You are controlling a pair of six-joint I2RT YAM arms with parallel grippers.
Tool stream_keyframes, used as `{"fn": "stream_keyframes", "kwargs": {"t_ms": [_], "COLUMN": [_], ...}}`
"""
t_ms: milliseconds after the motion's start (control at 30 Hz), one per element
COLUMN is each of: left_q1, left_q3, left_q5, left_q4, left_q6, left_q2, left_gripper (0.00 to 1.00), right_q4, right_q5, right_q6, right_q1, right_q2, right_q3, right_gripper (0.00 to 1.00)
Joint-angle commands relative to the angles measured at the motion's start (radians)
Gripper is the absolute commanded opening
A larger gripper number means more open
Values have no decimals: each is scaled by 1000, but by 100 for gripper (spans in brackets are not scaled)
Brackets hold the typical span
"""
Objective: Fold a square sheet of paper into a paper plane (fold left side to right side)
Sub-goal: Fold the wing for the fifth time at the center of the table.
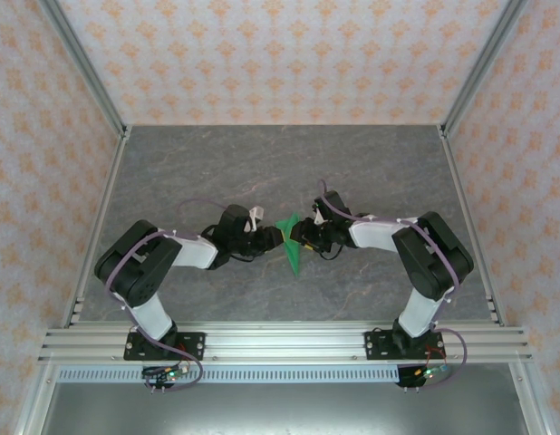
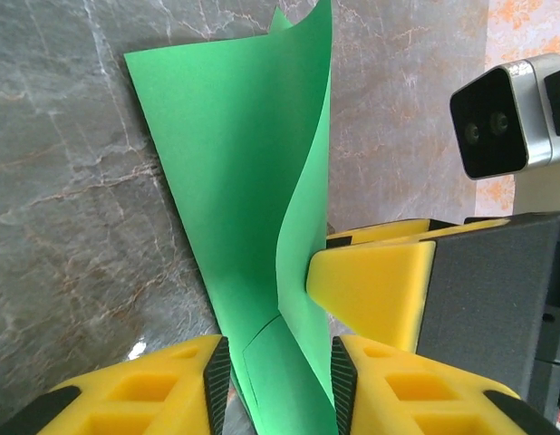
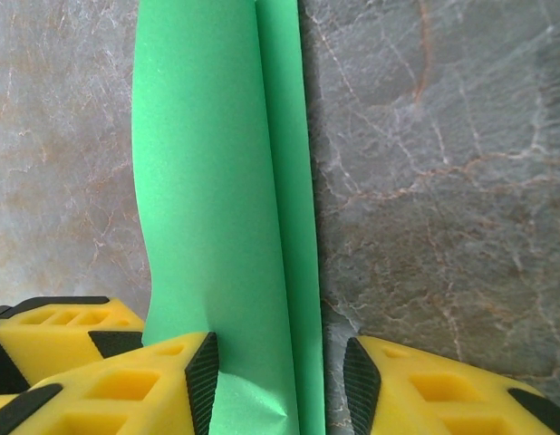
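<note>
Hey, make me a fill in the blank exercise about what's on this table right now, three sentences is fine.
1. The folded paper is bright ____.
2. In the top view it lies ____ the left gripper and the right gripper.
3. The right gripper's fingers are ____ with black pads.

Missing words: green; between; yellow.

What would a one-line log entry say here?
paper: creased, flap curling up | left gripper: open astride paper | right gripper: open astride paper
</note>
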Motion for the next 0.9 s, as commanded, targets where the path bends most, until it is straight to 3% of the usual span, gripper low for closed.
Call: {"fn": "stream_keyframes", "kwargs": {"t_ms": [0,467,733,867], "left_q1": [5,6,7,16], "left_q3": [37,72,93,107], "left_q5": [29,31,-2,-8], "left_q4": [63,56,-47,-91], "left_q6": [-15,-16,50,95], "left_q2": [22,74,62,69], "left_gripper": [35,25,2,0], "right_q4": [-31,-34,-27,-9], "right_q5": [62,59,54,56], "right_q6": [-28,-30,-32,-32], "right_q1": [40,40,40,41], "right_q2": [81,84,61,12], "right_q3": [-18,-14,-18,-36], "right_gripper": [46,46,47,49]}}
